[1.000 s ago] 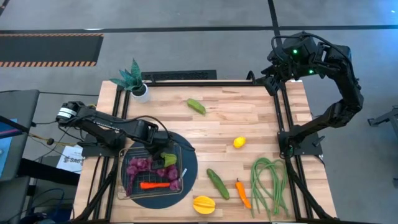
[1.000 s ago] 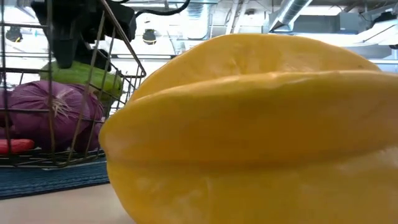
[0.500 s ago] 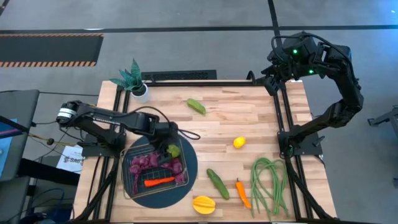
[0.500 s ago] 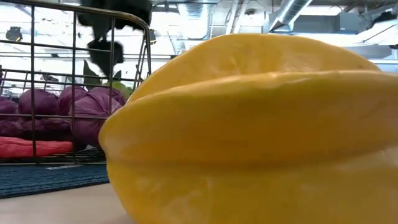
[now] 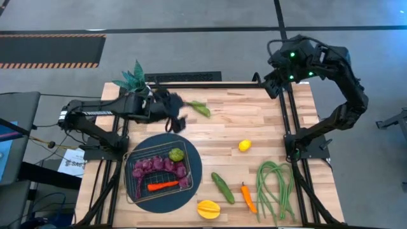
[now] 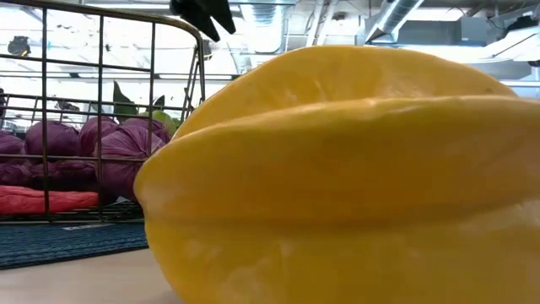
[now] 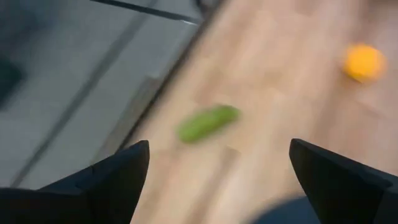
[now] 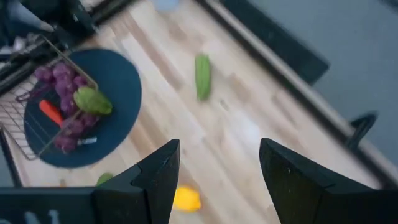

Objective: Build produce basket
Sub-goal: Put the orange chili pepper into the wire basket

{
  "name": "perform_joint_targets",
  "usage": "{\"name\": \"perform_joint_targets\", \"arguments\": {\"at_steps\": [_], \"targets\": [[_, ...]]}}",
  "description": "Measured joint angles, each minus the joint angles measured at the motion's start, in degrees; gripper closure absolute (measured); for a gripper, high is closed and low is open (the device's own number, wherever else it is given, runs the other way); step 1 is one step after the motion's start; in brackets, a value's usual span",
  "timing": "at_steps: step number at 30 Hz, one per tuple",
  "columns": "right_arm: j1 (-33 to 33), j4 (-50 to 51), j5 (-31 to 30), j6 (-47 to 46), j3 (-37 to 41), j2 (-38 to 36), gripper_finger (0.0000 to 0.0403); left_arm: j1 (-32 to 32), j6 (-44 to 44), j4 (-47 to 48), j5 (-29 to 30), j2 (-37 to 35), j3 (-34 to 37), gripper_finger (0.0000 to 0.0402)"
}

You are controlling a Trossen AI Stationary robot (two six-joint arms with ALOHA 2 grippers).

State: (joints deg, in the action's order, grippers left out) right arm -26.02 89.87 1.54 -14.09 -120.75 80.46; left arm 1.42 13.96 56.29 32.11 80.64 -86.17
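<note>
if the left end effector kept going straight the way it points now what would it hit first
Most likely the small green pepper lying on the table: the open left end effector points at it, with nothing between. How far off it lies is unclear.

wire basket (image 5: 131, 180) sits flat on the table's left front. inside it: a string of purple onions (image 5: 156, 166), a red pepper (image 5: 160, 186) lying along its near side, a green pepper (image 5: 176, 154) in the far right corner. still on the wood: green pepper (image 5: 200, 108) near the back, lemon (image 5: 245, 145), cucumber (image 5: 222, 187), orange pepper (image 5: 247, 196), yellow-orange fruit (image 5: 208, 208), long beans (image 5: 275, 188) at my right front.
</note>
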Motion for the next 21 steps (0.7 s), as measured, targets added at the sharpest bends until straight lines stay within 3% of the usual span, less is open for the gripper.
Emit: {"name": "perform_joint_targets", "arguments": {"at_steps": [5, 9, 14, 21], "targets": [[4.12, 0.06, 0.16, -9.84, 13.80, -3.55, 0.0172, 5.56, -3.08, 1.11, -0.51, 0.00, -0.51, 0.0031], [10.60, 0.17, 1.17, -25.05, 27.31, -7.68, 0.0186, 9.21, -6.38, 3.59, -3.00, -0.02, -0.51, 0.0031], [22.63, 0.29, 3.22, -47.10, 40.06, -11.16, 0.0195, 12.57, -12.83, 3.73, -6.53, -0.02, -0.48, 0.0031], [41.50, -0.38, 3.30, -80.87, 48.37, -10.87, 0.0198, 15.90, -19.83, 2.15, -9.86, -0.02, -0.48, 0.0031]]}}
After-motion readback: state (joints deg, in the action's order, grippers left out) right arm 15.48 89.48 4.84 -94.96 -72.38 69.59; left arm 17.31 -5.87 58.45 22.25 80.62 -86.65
